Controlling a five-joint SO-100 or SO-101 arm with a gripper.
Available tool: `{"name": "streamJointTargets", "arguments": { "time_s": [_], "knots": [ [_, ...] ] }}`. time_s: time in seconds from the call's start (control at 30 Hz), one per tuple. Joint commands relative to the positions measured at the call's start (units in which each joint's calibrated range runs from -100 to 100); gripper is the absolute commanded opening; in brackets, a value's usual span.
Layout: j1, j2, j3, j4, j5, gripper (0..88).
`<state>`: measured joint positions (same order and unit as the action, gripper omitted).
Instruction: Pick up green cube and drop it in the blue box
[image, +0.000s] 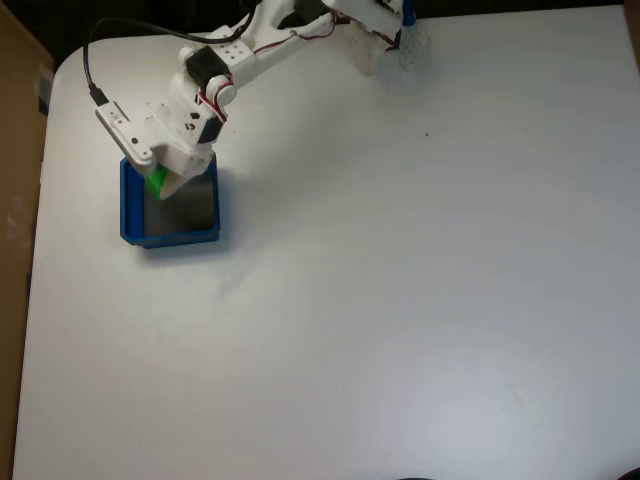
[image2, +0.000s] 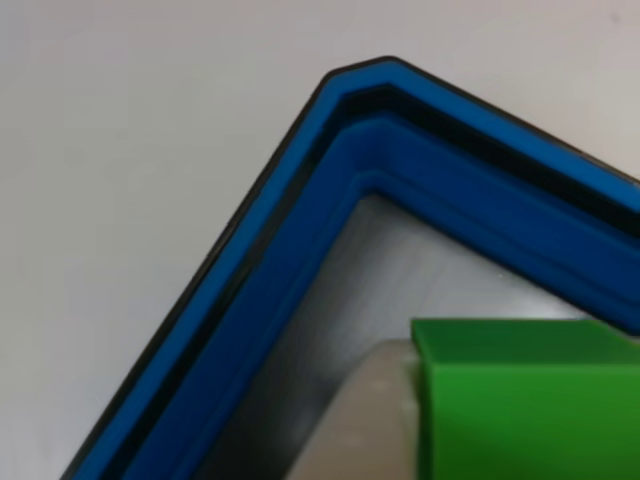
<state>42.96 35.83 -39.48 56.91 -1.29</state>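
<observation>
The blue box (image: 180, 238) sits near the left side of the white table in the fixed view. Its grey floor is partly covered by the arm. My gripper (image: 160, 183) hangs over the box's upper left part, shut on the green cube (image: 156, 180), which shows as a small green patch at the fingertips. In the other view the green cube (image2: 520, 410) fills the lower right, close to the lens, with one pale finger (image2: 372, 425) against its left face. Below it lie the grey floor and a corner of the blue box (image2: 300, 260).
The white table (image: 400, 300) stretches wide to the right of and below the box. A brown cardboard surface (image: 14, 150) runs along the left table edge. A black cable (image: 88, 66) loops from the wrist toward the back. The arm's base (image: 385, 30) stands at the far edge.
</observation>
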Motion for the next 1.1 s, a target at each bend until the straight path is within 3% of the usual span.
{"name": "streamJointTargets", "arguments": {
  "time_s": [0.0,0.73,1.07],
  "knots": [
    [1.26,1.32,-6.14,-1.33,0.15,0.5],
    [1.04,3.74,-6.05,-1.25,-0.20,0.8],
    [1.04,3.66,-5.96,-1.17,-0.20,5.2]
  ]
}}
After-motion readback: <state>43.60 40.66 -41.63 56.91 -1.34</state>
